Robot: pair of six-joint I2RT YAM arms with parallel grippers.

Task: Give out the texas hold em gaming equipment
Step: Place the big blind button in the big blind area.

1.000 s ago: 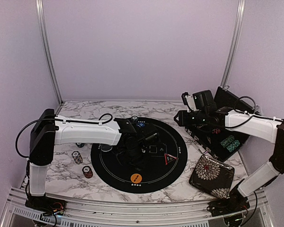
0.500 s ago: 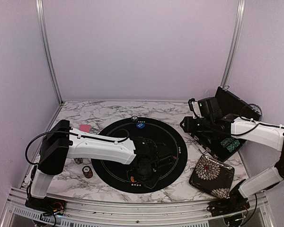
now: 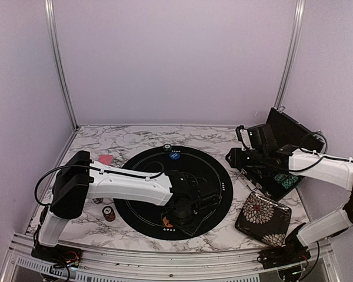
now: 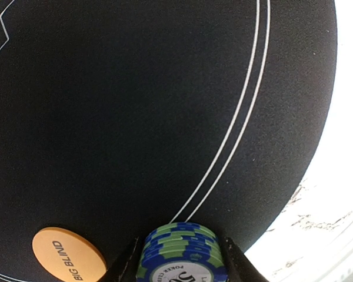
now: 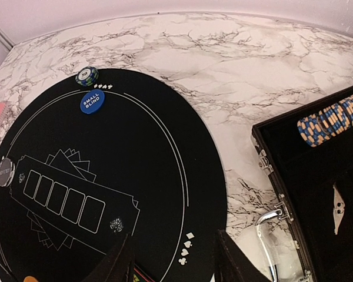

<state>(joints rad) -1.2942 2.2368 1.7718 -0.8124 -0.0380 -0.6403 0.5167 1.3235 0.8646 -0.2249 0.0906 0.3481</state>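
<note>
Marbled counter [image 3: 135, 136] under lilac walls [image 3: 176, 59] carries a round black mat [image 3: 194, 170], and the layout on it looks partly done. Toward the counter's far edge a blue disc [image 5: 92, 100] marked small blind lies on the mat, with a short chip stack [image 5: 87, 76] just beyond it. A dark disc [image 5: 4, 172] sits at the mat's left rim.

Toward the near edge an orange disc [image 4: 67, 257] marked big blind lies flat. Just beside it the left hand [image 4: 180, 267] is clenched on a blue-and-green chip stack [image 4: 179, 238], low over the mat (whether it touches the cloth I cannot tell).

Off the mat, near the counter's left edge, lie a pink card [image 3: 106, 159] and two more chip stacks [image 3: 109, 213]. The right hand [image 5: 173, 258] hangs released, nothing between its fingers, beside the open black case [image 5: 317, 176] at the right edge, where rows of chips [image 5: 332, 120] lie.

As I judge it, both blinds are placed, the held stack needs setting down, and more chips and cards are probably left to hand out.
</note>
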